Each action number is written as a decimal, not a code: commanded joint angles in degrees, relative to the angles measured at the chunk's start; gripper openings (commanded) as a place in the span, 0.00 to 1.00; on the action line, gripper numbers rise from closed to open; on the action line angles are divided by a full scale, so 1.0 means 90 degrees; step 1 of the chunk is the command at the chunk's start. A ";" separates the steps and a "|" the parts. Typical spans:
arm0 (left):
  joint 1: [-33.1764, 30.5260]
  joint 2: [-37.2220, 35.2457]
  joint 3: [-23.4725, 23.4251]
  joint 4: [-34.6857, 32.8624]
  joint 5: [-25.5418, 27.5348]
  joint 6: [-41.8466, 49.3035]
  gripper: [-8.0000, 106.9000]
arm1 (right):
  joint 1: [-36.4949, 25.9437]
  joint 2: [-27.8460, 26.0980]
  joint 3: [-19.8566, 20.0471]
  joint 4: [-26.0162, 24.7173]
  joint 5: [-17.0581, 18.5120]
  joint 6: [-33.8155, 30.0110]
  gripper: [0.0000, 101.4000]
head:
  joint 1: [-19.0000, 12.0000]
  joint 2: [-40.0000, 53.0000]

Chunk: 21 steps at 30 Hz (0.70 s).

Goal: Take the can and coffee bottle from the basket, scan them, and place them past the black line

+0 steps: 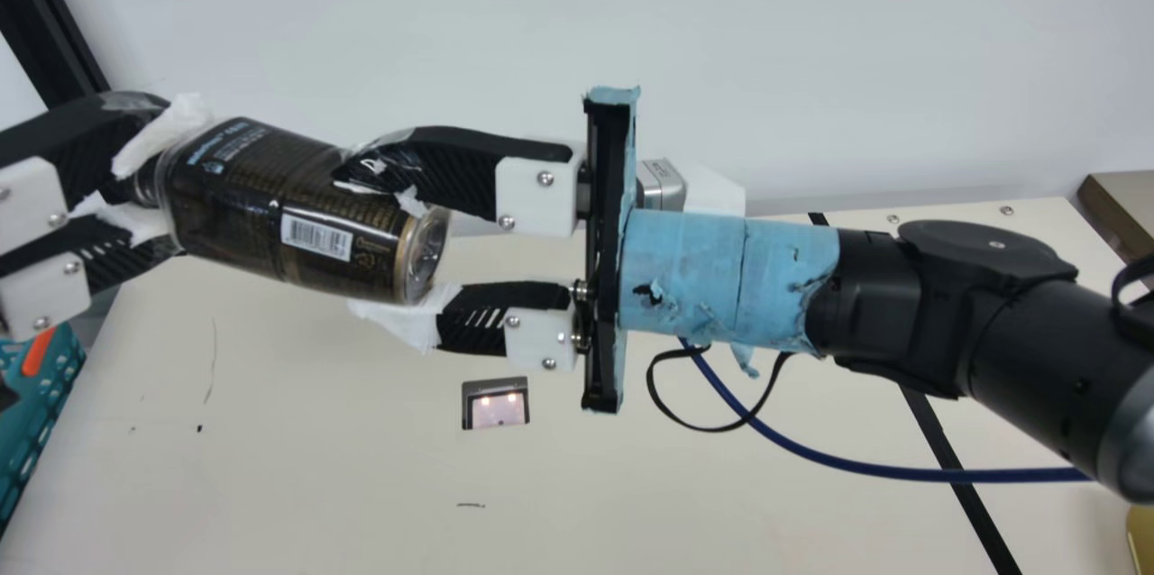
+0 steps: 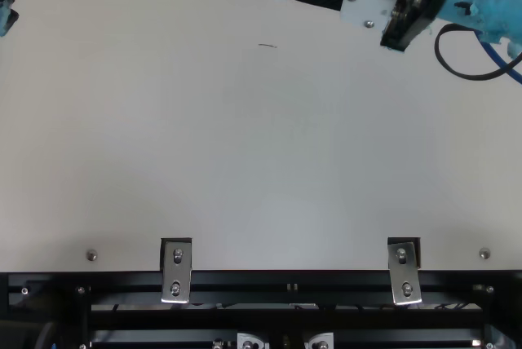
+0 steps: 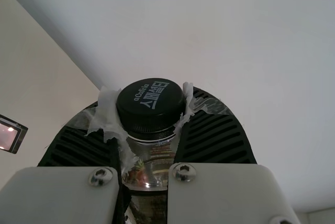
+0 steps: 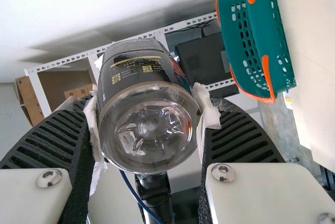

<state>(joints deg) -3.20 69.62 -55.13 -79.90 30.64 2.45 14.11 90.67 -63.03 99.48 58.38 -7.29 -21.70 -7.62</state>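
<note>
The dark coffee bottle (image 1: 288, 205) is held in the air, lying nearly sideways, its barcode label towards the neck camera. My left gripper (image 1: 144, 187) is shut on its neck end; in the left wrist view the black cap (image 3: 151, 106) sits between the padded fingertips of my left gripper (image 3: 146, 124). From the other side my right gripper (image 1: 415, 237) is shut on the base end. The right wrist view has the clear round base (image 4: 149, 130) between both fingers of my right gripper (image 4: 149, 114). The scanner (image 1: 496, 408) is set in the table below, its window lit.
A teal basket (image 1: 41, 417) with orange handles stands at the table's left edge. The black line (image 1: 960, 476) crosses the table at the right, under my right arm and a blue cable (image 1: 865, 469). Part of a yellow object (image 1: 1141, 539) shows beyond the line.
</note>
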 commanded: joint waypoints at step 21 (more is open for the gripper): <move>0.0025 0.0003 -0.0014 0.0086 0.0078 -0.0024 0.85 | 0.0000 0.0000 0.0000 -0.0074 -0.0006 0.0000 0.00 | -0.0048 -0.0003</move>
<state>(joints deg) -3.10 69.62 -55.24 -79.46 31.58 2.35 14.11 90.67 -63.03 98.82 58.33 -7.29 -21.99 -7.62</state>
